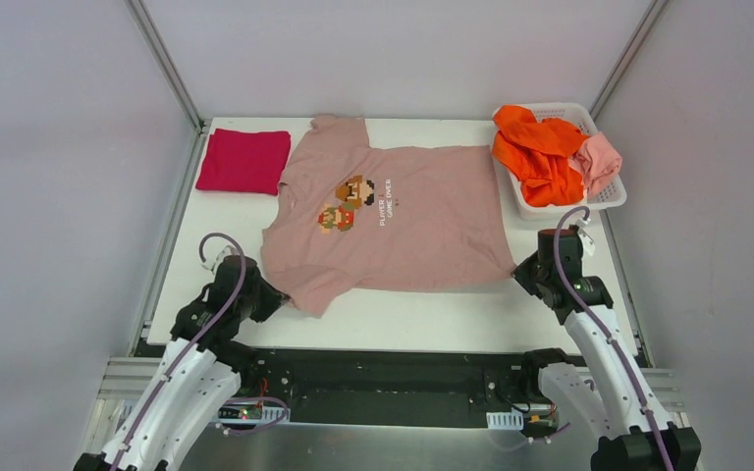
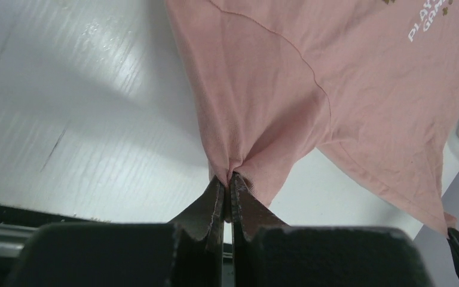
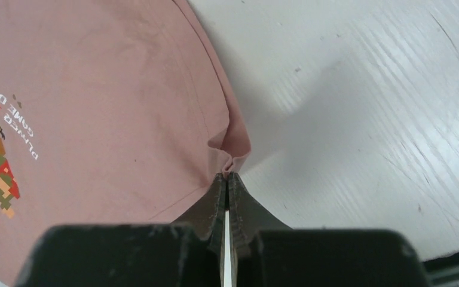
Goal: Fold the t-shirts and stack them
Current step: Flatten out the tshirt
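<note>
The dusty-pink t-shirt (image 1: 422,221) lies spread flat in the middle of the counter (image 1: 432,319), with its long axis running left to right in the top view. The left gripper (image 2: 227,178) is clenched on the near sleeve at the lower left. The right gripper (image 3: 228,175) is clenched on the hem corner at the lower right. The cloth lies up-frame from both grippers, so I judge the shirt is being pulled flat toward the lower edge.

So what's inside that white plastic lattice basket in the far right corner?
The white plastic lattice basket holds a crumpled bright orange cloth heaped over its rim, and a salmon-pink cloth bunched at its right side. Anything beneath them is hidden.
</note>
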